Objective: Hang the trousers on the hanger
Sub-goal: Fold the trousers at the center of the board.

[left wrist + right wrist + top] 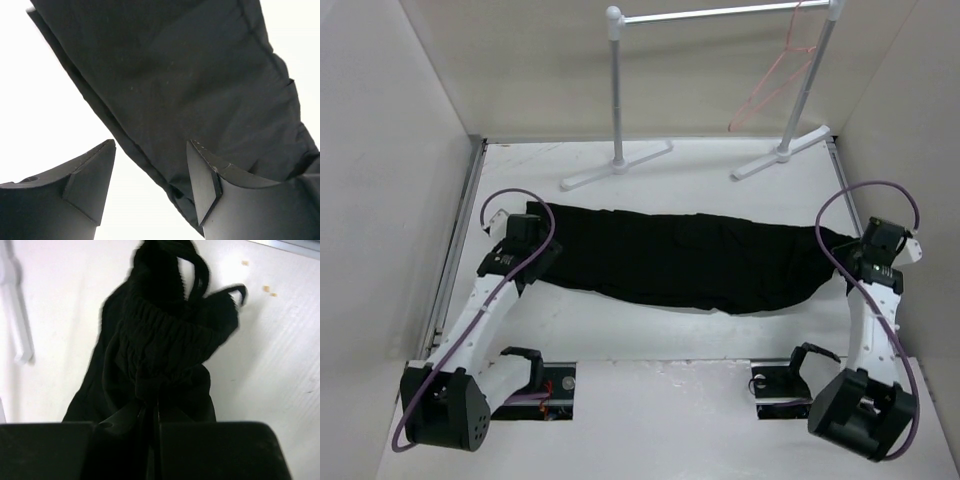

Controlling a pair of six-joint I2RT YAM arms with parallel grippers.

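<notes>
Left gripper [535, 222] is hovering half-open and empty while the trousers [680, 262] are lying flat before the garment rack [616, 90] bearing the bare hanger [767, 95]; close up, its fingers [205, 180] are straddling the fabric's edge; the right gripper [152, 412] is pinching the waistband [170, 335] shut, hanging not yet begun.

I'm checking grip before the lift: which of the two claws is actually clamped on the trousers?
The right claw, shut on the bunched waistband end of the trousers; the left claw stands open over the other end.

R pincer [151, 415] tips inside trousers [165, 340] fabric
</notes>
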